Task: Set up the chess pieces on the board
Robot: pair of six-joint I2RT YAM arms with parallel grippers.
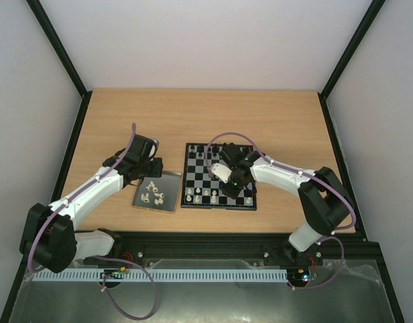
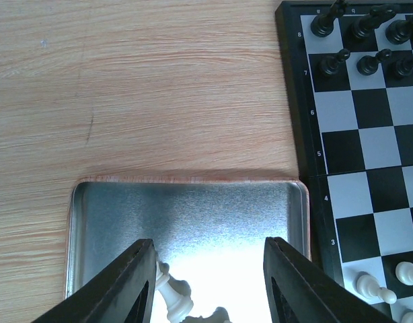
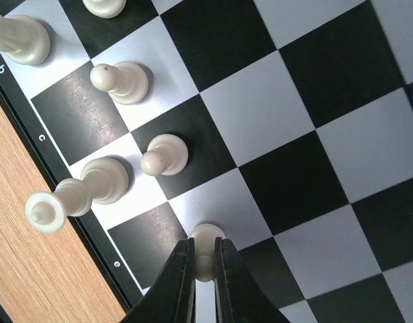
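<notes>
The board (image 1: 193,202) lies at mid-table with black pieces along its far rows and a few white pieces (image 1: 206,194) on its near rows. My right gripper (image 3: 204,262) is shut on a white pawn (image 3: 206,237) that stands on a light square near file e; it shows over the board in the top view (image 1: 228,180). Other white pieces (image 3: 165,155) stand to its left. My left gripper (image 2: 208,279) is open above the metal tray (image 2: 193,208), with a white piece (image 2: 171,296) lying by its left finger. Several white pieces (image 1: 153,191) lie in the tray.
The tray (image 1: 142,200) lies just left of the board's left rim (image 2: 302,134). Black pieces (image 2: 341,60) stand on rows 7 and 8. Several white pawns (image 2: 374,288) stand on the board's near rows. Bare wood lies beyond the tray.
</notes>
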